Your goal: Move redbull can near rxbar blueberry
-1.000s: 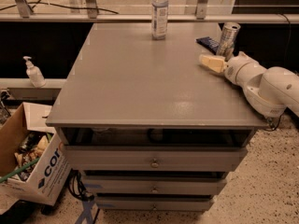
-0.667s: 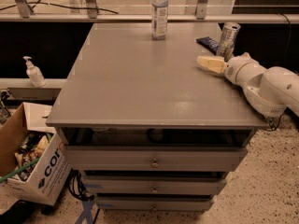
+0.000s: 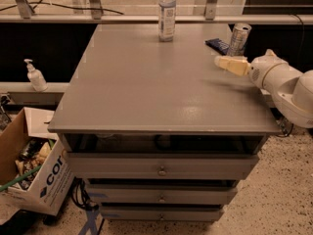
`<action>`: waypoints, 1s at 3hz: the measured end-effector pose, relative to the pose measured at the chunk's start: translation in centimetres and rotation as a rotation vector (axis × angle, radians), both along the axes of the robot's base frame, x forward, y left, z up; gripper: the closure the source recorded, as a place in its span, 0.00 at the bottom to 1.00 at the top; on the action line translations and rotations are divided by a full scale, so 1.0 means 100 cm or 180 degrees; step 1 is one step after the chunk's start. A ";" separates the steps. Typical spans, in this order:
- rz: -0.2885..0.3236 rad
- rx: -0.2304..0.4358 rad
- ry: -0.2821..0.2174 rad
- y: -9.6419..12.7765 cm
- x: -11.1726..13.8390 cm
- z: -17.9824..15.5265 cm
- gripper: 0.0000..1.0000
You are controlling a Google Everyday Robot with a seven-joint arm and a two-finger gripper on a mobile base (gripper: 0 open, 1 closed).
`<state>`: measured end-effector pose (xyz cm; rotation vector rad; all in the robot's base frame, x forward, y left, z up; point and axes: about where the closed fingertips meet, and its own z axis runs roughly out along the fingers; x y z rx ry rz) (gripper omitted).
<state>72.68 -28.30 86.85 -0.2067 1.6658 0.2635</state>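
The redbull can [image 3: 238,39] is seen upright on the grey bench [image 3: 146,82], at the far right corner of the top. The rxbar blueberry [image 3: 217,45] is laid flat just left of the can; whether the two touch cannot be told. The gripper [image 3: 221,62] is held low over the bench just in front of the can, nearer the camera, and is pointed left. It is clear of the can and of the bar. Whether the jaws are released or clenched cannot be told from this side-on angle. The white arm [image 3: 286,84] is seen right of and in front of the can, reaching in past the right edge of the bench. A clear plastic bottle [image 3: 167,6] is stood upright well left of the can, at the far edge. Drawers [image 3: 161,168] are seen under the bench top. A soap dispenser [image 3: 34,76] and a cardboard box [image 3: 36,182] are placed far left of the can, off the bench, the box down on the floor.
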 end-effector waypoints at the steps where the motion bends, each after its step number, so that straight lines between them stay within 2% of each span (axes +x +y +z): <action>1: 0.0003 0.0000 0.0000 0.001 0.000 0.000 0.00; 2: 0.0096 0.0013 -0.0029 0.005 -0.002 0.007 0.00; 3: 0.0271 0.0012 -0.0069 0.010 -0.011 0.018 0.00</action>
